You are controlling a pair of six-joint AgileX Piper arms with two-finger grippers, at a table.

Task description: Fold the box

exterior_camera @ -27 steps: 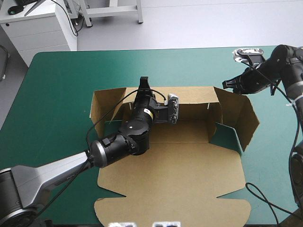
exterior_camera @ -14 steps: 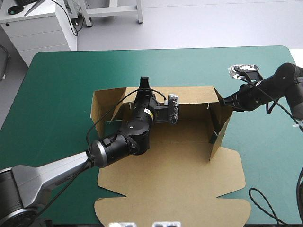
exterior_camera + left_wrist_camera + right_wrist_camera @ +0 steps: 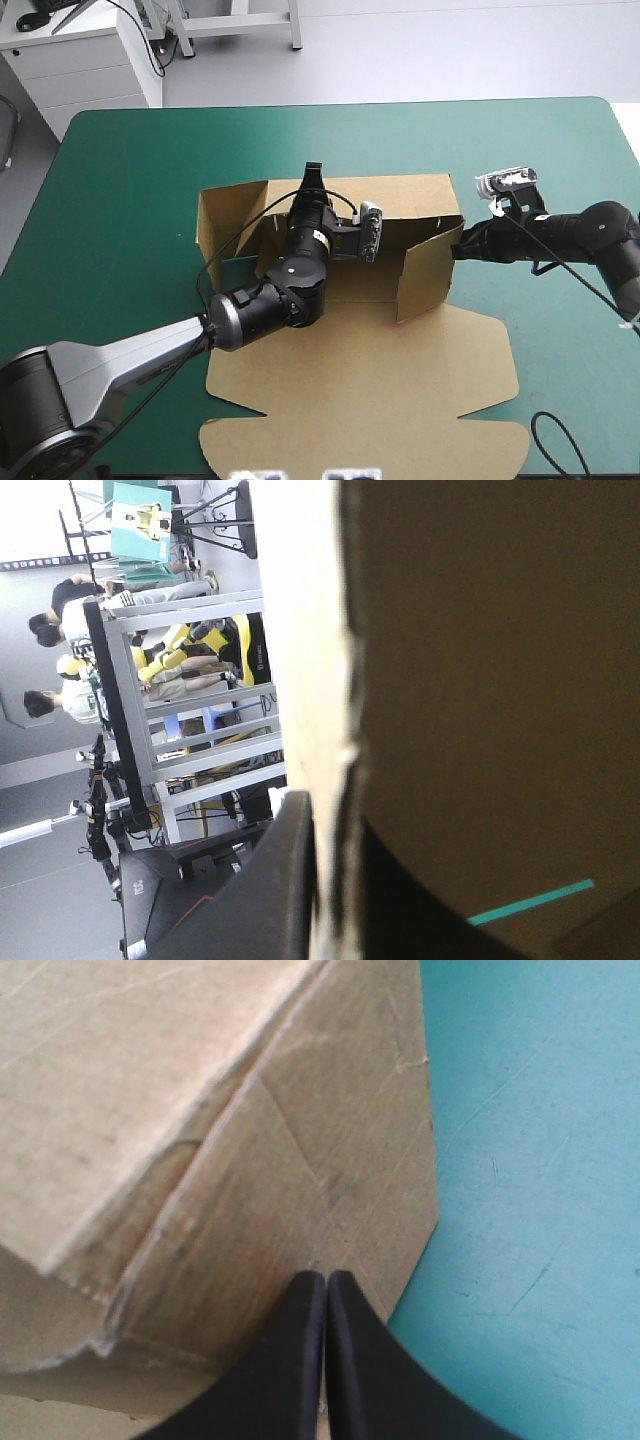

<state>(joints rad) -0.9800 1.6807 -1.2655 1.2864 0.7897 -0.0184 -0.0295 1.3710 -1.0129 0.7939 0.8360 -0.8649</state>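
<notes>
The brown box (image 3: 400, 380) lies mid-table with its lid panel flat toward the near edge. Its back wall (image 3: 400, 195) stands upright, and my left gripper (image 3: 312, 178) is shut on that wall's top edge. In the left wrist view the board edge (image 3: 310, 680) runs between the fingers of my left gripper (image 3: 335, 830). The right side wall (image 3: 425, 270) leans inward over the base. My right gripper (image 3: 458, 247) is shut, with its tips against that wall's outer face (image 3: 250, 1190). The right gripper (image 3: 325, 1278) forms one pointed arch. The left side flap (image 3: 225, 215) stands angled.
The teal-green cover (image 3: 130, 180) shows left, right and behind the box. A white cabinet (image 3: 80, 60) stands beyond the table's far left corner. The right arm lies low near the table's right edge.
My right gripper has moved left, pushing the right side wall from splayed outward to upright and then leaning in over the base. The left gripper kept its hold on the back wall.
</notes>
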